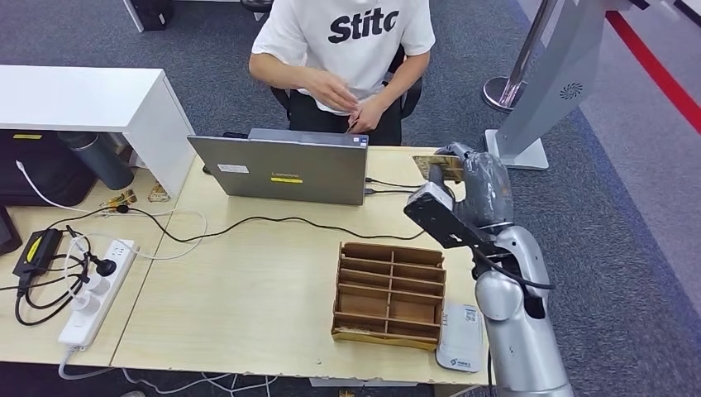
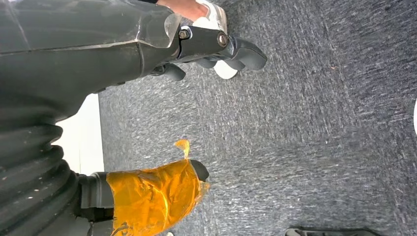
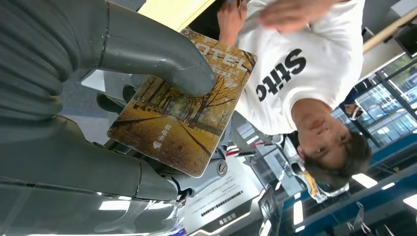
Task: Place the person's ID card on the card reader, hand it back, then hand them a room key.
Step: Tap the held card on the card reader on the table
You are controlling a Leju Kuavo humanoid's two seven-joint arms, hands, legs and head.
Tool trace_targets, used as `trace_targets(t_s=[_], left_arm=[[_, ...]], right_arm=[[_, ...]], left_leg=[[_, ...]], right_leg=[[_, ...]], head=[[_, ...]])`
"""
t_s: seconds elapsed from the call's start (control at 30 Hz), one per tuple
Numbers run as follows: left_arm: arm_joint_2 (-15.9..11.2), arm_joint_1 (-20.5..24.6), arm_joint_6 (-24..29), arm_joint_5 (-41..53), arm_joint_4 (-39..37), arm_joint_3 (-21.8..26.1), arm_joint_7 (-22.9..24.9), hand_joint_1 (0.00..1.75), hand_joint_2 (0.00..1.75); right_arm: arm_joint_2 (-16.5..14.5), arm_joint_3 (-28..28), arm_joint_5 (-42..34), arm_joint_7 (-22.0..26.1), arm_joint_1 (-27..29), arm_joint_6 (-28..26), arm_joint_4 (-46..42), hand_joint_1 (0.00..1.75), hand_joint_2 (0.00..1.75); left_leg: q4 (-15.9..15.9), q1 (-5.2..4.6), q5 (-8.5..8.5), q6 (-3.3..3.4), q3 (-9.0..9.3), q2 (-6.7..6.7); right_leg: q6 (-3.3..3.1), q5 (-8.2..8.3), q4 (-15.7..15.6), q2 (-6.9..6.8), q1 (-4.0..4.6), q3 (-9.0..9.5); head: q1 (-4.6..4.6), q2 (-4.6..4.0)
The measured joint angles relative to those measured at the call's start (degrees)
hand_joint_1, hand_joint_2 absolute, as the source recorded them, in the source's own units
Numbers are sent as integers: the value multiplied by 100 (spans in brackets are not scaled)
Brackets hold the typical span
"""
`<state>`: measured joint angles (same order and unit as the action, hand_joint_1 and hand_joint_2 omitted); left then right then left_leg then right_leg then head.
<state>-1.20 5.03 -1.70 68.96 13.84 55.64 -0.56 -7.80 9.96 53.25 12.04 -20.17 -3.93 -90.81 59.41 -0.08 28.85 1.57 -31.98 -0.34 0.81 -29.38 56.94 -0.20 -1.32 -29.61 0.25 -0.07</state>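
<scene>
Head view: the right arm rises from the desk's near right corner, forearm raised, and the right hand point(image 1: 471, 178) grips the room key point(image 1: 439, 167) out toward the person point(image 1: 347, 50) seated beyond it. In the right wrist view the thumb point(image 3: 162, 59) presses the card's printed face (an autumn tree scene) against the fingers beneath. The left hand point(image 2: 147, 64) hangs over carpet, fingers curled in, holding nothing.
</scene>
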Motion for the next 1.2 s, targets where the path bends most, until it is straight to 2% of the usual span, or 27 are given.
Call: trace_targets(t_s=[0.17,0.33,0.43,0.53,0.83,1.2], left_arm=[[2,-13,45,-131,0,108,28,0,175],[11,-106,159,-363,0,368,102,0,175],[22,-121,201,-433,0,517,109,0,175],[36,-121,220,-443,0,623,109,0,175],[63,-117,223,-354,0,769,61,0,175],[49,-111,236,-230,0,808,48,0,175]], right_arm=[[93,-33,-325,227,478,-258,-539,175,175],[115,-482,-858,815,1849,-711,-1467,175,175],[48,-879,-744,1014,2499,-920,-1787,175,175],[-30,-1200,-457,1036,2845,-1047,-1891,175,175],[-12,-1398,658,488,3113,-801,-1722,175,175],[366,-975,1007,-79,3163,-375,-1248,175,175]], left_leg=[[1,2,-4,-2,5,-15],[0,4,5,-4,-7,-36],[-1,4,11,-9,-10,-34],[-1,4,11,-11,-7,-31],[-1,5,0,-15,-3,-31],[-1,4,0,-15,-4,-31]], right_leg=[[-1,0,0,-15,1,4],[-6,-9,-2,-33,3,3],[-7,-14,-3,-32,3,0],[-6,-14,-3,-29,3,0],[-6,-6,0,-28,3,3],[-6,-7,-1,-29,3,2]], head=[[-1,0],[0,0],[0,0],[-1,0],[-1,0],[-1,0]])
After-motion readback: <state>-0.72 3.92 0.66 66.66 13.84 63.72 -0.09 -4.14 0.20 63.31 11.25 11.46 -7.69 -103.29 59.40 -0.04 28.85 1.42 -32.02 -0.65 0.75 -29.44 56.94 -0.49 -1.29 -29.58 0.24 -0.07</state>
